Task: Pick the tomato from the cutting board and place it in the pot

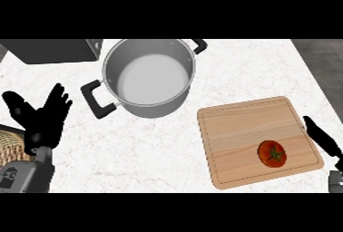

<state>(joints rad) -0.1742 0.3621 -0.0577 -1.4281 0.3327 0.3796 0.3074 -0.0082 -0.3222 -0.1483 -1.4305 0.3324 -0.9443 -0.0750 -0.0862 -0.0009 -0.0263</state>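
On the wooden cutting board at the counter's right lies the tomato, untouched. Beside it, the right hand shows straight fingers; the left hand rests, fingers spread. Pot stands apart.

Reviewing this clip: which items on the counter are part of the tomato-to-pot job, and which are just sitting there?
Part of the job:
- tomato, lying on the cutting board
- pot, nothing in it
- right robot hand, beside the board's right edge

Just lying about:
- dark box at the top left
- woven item at the left edge
- left robot hand, resting open at the left
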